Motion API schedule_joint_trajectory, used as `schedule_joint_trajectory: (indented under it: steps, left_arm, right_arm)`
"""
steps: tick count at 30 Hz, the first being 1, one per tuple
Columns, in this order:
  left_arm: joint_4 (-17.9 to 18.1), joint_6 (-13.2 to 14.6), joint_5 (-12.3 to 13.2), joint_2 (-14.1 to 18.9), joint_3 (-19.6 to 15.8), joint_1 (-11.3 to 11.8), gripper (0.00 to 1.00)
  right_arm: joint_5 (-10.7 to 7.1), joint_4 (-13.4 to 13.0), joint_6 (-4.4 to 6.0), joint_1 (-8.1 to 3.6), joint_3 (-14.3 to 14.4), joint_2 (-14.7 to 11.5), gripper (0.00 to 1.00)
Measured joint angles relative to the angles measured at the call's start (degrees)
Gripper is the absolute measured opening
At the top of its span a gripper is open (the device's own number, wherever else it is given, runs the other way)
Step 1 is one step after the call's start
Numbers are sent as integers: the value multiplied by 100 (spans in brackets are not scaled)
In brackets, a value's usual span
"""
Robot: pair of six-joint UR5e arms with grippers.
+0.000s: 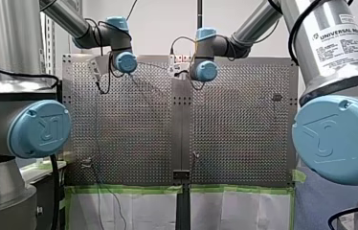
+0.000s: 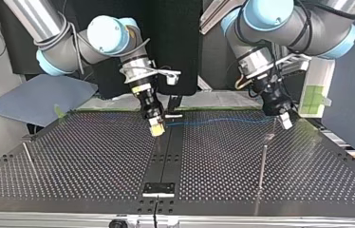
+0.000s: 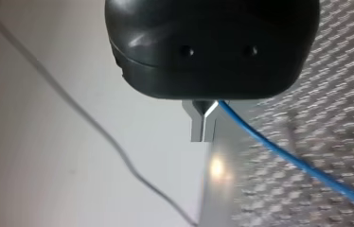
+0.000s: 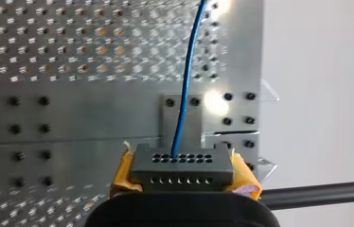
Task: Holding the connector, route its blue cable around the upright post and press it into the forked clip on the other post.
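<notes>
- Grip: right gripper (image 4: 183, 176) clamps connector (image 4: 183, 163); left gripper (image 3: 203, 125) is closed on blue cable (image 2: 223, 119).
- Top view: upright post (image 2: 262, 164) at 7 o'clock of left gripper.
- Judgement: sweep low round post, tension light.

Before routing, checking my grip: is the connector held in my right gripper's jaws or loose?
Held: the right wrist view shows the connector clamped between the yellow pads of my right gripper, blue cable leaving its face.

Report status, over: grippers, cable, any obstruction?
Right gripper shut on connector. Left gripper shut on blue cable. Cable strung between them, not yet around post. No obstruction seen.
</notes>
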Motion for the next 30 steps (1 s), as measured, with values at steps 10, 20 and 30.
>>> schedule_joint_trajectory:
  steps: [10, 20, 30]
  left_arm:
    - [-560, -358, 536, 394, 559, 551, 0]
    - [-1102, -493, 1078, 6, 1101, 1093, 0]
    - [-1589, -626, 1620, -534, 1643, 1591, 0]
  right_arm:
    - [-299, -31, 101, -9, -298, 15, 0]
    - [-362, 82, 187, 24, -731, 241, 0]
    - [-353, 139, 225, 61, -1277, 605, 0]
